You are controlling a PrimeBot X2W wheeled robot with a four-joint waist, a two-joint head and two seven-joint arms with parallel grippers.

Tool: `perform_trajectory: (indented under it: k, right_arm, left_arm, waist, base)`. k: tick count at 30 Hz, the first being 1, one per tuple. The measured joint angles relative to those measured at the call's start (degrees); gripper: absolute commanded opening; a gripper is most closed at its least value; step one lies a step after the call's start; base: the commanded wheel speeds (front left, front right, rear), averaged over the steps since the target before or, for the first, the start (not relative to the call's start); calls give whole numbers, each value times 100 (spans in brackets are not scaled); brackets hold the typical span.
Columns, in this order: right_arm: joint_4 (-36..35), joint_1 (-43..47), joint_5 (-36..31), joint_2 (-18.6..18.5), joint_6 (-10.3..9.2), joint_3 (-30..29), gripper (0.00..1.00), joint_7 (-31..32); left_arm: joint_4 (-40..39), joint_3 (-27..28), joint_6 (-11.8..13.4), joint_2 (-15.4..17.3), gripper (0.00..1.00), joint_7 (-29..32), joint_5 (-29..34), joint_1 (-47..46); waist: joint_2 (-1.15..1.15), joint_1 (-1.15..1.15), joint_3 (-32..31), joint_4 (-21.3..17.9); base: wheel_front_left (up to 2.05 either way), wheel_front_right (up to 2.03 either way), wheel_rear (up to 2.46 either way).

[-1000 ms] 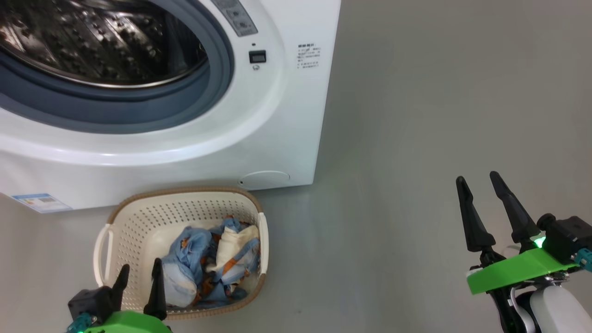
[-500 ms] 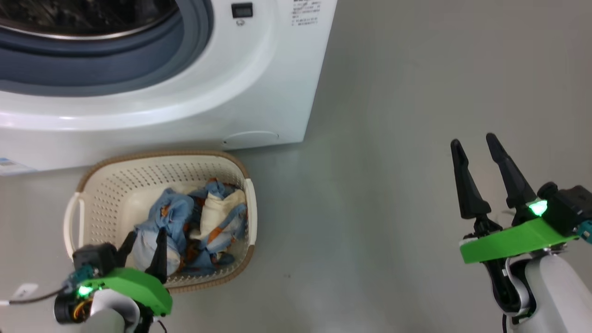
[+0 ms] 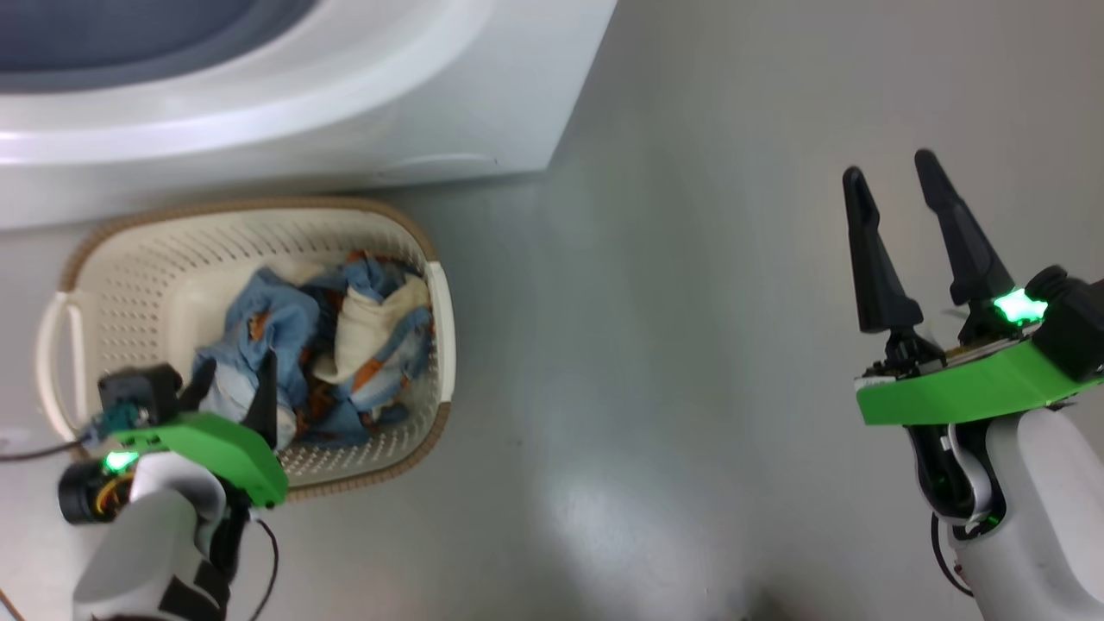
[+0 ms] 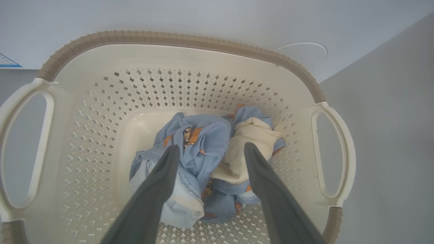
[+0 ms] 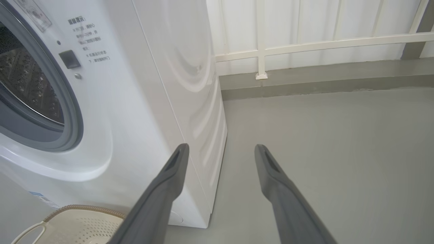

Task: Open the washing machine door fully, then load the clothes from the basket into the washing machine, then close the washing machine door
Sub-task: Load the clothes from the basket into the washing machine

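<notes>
Left gripper (image 4: 212,147) (jaws apart) hangs over the clothes (image 4: 206,134) in the basket (image 4: 169,37).

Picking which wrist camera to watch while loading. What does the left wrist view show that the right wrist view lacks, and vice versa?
Left wrist view: the clothes heaped in the bottom of the basket, and the left gripper, fingers apart over them. Right wrist view: the steel drum, the grey-blue seal, a white railing, and the right gripper, fingers apart over the floor. Shared: the basket's brown rim, the white front of the washing machine, the grey floor.
</notes>
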Motion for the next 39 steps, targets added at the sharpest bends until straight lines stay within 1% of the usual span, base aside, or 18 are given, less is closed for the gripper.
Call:
perform_trajectory:
  k: [9,16,17,20,26,33,39]
  right_arm:
    - [-108,-172,-38,-15,0,-13,100,-1]
    - [-189,-302,-40,-24,0,-16,100,-1]
    - [-203,-308,-40,-24,0,-15,100,-1]
    - [-222,-309,-40,-32,0,-13,100,-1]
    - [-271,-420,-40,-49,0,-10,100,-1]
    - [-302,-426,-42,-62,0,-3,100,-2]
    - [-337,-429,-49,-44,0,33,100,-16]
  left_arm:
    - [486,-94,19,179,100,22,3,-638]
    - [605,-220,46,275,100,332,27,-990]
    - [615,-240,89,279,100,393,27,-1019]
    - [653,-286,102,302,100,527,63,-1095]
    - [676,-447,212,358,100,838,178,-1219]
    - [688,-558,204,391,100,1105,209,-1369]
    - [690,-605,203,521,100,1269,211,-1465]
  waist:
    - [0,0,589,-67]
    - [0,0,935,-120]
    - [0,0,975,-127]
    - [0,0,1079,-145]
    - [0,0,1227,-184]
    - [0,0,1364,-211]
    - [0,-1,1481,-269]
  base:
    - [0,0,0]
    - [0,0,0]
    - [0,0,0]
    - [0,0,0]
    - [0,0,0]
    - [0,0,0]
    - [0,0,0]
